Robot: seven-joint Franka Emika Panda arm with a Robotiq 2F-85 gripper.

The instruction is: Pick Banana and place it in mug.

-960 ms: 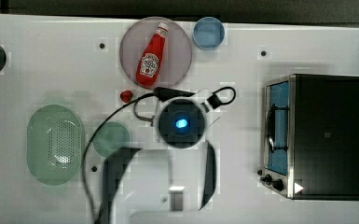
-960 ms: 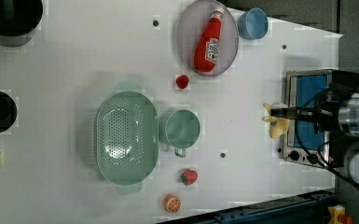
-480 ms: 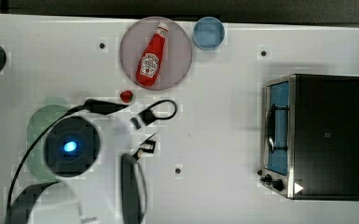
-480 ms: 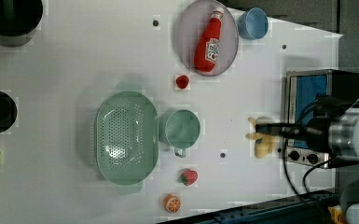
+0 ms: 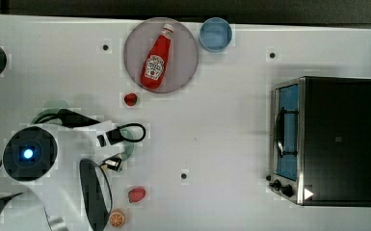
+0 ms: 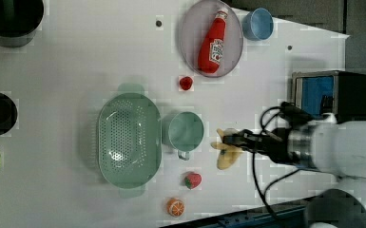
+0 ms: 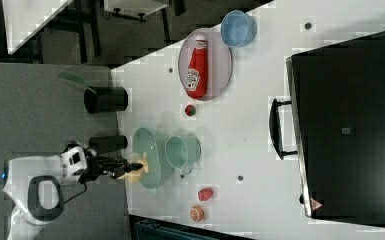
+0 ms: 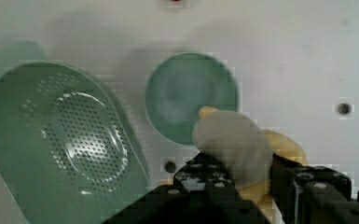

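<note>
Ketchup bottle [image 5: 156, 61] on plate [image 5: 183, 62]; blue cup [image 5: 216, 34] beside; toaster oven [image 5: 337, 139] apart.

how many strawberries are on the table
2. One strawberry lies just below the ketchup plate in the left view; the other strawberry sits below the mug, above the orange slice. Others may be hidden.
</note>
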